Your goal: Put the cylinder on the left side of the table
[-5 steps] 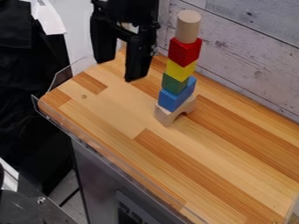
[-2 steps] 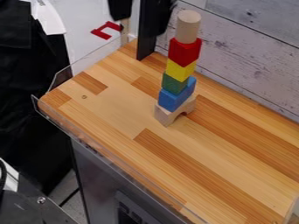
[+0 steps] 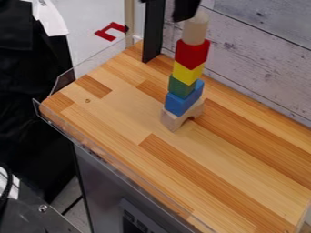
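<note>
1. Where the camera view meets its top edge, the gripper (image 3: 186,9) hangs over the stack, its lower end covering part of the top of the cylinder (image 3: 195,32). Contact between the two cannot be determined.
2. State of gripper: it is apart, not clamped on the cylinder.
3. Cylinder: plain wood, upright, seated on the red block (image 3: 192,54) as the topmost piece of the stack.
4. Below the red block, in descending order: yellow block (image 3: 187,73), green block (image 3: 181,87), blue block (image 3: 183,101), and a plain wooden arch block (image 3: 175,119) bearing on the surface (image 3: 118,120).
5. The stack stands in the upper middle of the view, near the whitewashed plank wall (image 3: 255,63).
6. A black post (image 3: 153,36) rises at the surface's far edge, left of the stack in the view.
7. A red bracket-shaped piece (image 3: 108,32) is noted beyond the surface, at upper left.
</note>
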You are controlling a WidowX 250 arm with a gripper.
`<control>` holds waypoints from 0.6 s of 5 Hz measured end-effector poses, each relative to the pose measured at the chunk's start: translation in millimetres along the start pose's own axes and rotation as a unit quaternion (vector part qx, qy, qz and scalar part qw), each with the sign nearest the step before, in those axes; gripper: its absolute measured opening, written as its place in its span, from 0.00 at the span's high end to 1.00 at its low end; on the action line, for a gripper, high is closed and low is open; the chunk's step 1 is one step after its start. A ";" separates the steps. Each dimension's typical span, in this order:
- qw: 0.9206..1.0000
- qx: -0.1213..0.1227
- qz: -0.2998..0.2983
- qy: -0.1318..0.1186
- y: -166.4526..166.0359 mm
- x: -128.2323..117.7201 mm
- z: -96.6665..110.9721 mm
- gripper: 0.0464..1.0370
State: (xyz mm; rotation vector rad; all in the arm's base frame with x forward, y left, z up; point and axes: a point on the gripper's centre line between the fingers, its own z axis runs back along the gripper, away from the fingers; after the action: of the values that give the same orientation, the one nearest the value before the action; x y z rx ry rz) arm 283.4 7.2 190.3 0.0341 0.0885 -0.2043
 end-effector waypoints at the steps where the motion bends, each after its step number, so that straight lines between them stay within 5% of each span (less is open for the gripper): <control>1: 1.000 0.003 -0.003 0.010 -7.4 12.5 1.4 0.04; 3: 0.999 -0.009 -0.004 0.051 -10.5 25.2 -13.3 0.04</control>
State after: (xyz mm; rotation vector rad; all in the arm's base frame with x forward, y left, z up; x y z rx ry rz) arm 304.7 -7.5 174.5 0.0269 0.1925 -0.2090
